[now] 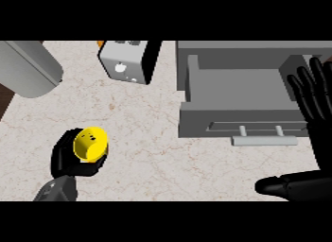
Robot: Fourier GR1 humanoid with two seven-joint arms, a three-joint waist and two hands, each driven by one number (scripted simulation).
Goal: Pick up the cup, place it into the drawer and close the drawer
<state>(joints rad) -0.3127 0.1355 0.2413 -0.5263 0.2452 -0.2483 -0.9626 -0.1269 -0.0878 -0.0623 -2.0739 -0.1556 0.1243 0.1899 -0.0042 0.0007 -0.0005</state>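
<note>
The head view looks steeply down on a pale marbled table (147, 118).

Left hand (69, 163): it enters from the lower edge at the view's left. Its fingers and thumb are curled round the yellow cup (90, 143), which is tilted so that its rim and part of its inner wall face the camera. The hand hides the lower part of the cup. Whether the cup touches the table cannot be told from this view.

Right hand (329, 137): it shows at the right edge, fingers straight, spread apart and pointing up the view, thumb extended toward the left. It holds nothing. Its fingers overlap the right side of the drawer unit in the view.

Drawer (238, 94): a grey drawer stands pulled out of its grey housing (259, 47) at the upper right. Its inside is visible from above. A light grey handle (263, 140) runs along its front panel. The cup is well apart from the drawer, to its lower left.

Other items: a toaster-like appliance (126, 61) stands at the upper centre. A grey cylindrical object (25, 66) lies at the upper left.
</note>
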